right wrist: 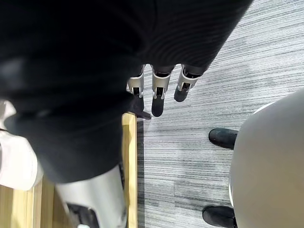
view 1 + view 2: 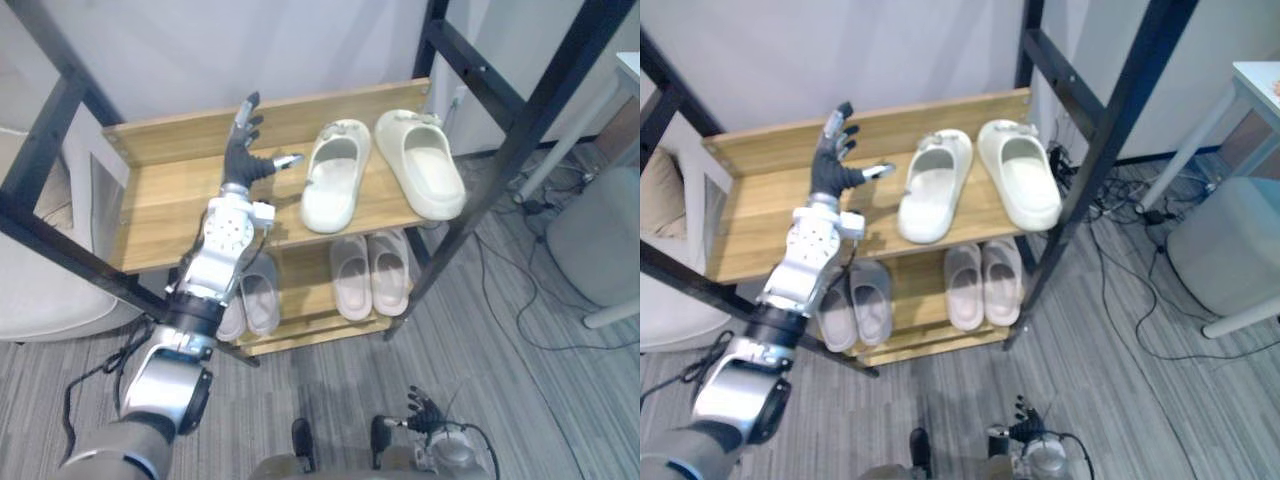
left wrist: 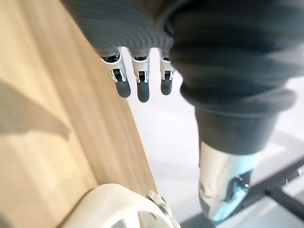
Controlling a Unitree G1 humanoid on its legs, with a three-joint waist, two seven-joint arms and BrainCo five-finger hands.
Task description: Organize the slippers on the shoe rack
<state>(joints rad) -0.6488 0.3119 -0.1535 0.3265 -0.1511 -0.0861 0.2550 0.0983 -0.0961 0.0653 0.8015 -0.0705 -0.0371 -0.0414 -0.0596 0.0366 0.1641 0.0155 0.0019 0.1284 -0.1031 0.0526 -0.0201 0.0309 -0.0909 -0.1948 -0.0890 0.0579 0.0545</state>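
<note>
Two cream slippers lie side by side on the wooden top shelf (image 2: 165, 200) of the rack: the left one (image 2: 335, 178) and the right one (image 2: 428, 165), toes toward the wall. My left hand (image 2: 241, 158) hovers open over the shelf just left of them, fingers straight and thumb pointing at the left slipper. In the left wrist view its fingers (image 3: 137, 85) hang above the bare board with the slipper's rim (image 3: 114, 206) close by. On the lower shelf sit a pinkish pair (image 2: 370, 272) and a grey pair (image 2: 258, 298), partly behind my arm. My right hand (image 2: 423, 407) hangs open low by the floor.
Black metal posts (image 2: 520, 140) frame the rack on both sides. A grey pouf (image 2: 598, 240) and a white table leg (image 2: 570, 130) stand on the right, with cables on the grey floor. A white cushion (image 2: 40, 295) lies to the left.
</note>
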